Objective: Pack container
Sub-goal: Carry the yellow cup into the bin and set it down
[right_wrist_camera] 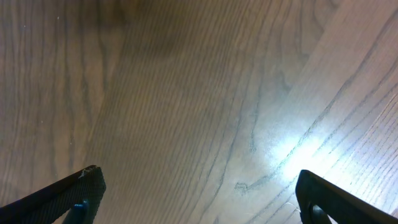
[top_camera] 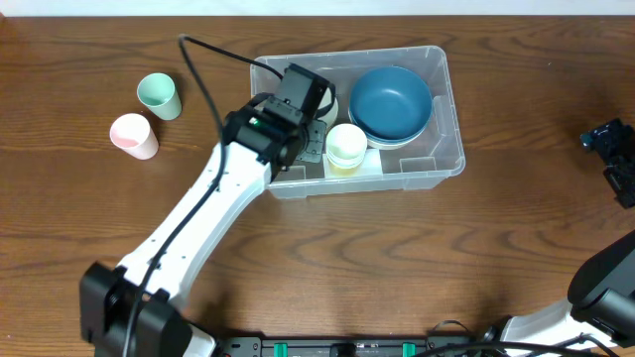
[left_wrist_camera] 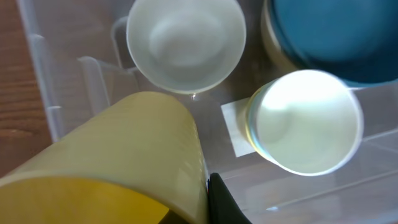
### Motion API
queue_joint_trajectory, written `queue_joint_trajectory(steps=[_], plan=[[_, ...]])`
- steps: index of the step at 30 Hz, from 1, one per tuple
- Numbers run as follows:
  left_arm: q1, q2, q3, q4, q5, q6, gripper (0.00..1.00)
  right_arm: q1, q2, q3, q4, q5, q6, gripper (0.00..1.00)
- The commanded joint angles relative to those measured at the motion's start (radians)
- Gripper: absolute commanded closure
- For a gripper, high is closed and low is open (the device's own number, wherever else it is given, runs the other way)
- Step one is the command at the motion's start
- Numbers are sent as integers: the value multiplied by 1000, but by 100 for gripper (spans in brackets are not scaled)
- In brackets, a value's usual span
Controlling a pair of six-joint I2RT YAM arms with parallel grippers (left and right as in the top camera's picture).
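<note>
1. The container sits on the wooden surface a little behind its middle, with its long side running left to right.
2. The left tool reaches down into the container's left part. It is closed, pinching the wall of a yellow cup, which lies tilted and fills the near corner of the left wrist view.
3. From overhead, the left arm and its wrist hide that cup and most of the container's left end.
4. A white cup stands upright, mouth up, just beyond the yellow cup.
5. A pale cup with a yellowish outside stands near the container's front wall, just right of the tool.
6. A white label shows on the clear base between the yellow cup and the pale cup.
7. A blue bowl fills the right half, nested on a paler bowl whose rim shows at its front edge.
8. A green cup and a pink cup stand close together on the surface, well to the left of the container.
9. A black cable loops over the surface between those two cups and the container.
10. The right tool hangs with its fingers spread wide over bare wood at the far right, well apart from the container and holding nothing.
</note>
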Motion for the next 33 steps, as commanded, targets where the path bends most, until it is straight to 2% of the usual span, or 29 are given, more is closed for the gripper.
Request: queue_joint_trajectory(steps=[1,14,19,33], plan=[[-1,35,11,-8,-20,15,94,-2,3,-2,0,11,14,1],[-1,148,1,-72,4,-16,94,-2,3,-2,0,11,14,1],[-1,168,-21,-71,67,-24,94,-2,3,-2,0,11,14,1],[-1,241,-29,-98,79,-31,94,-2,3,-2,0,11,14,1]])
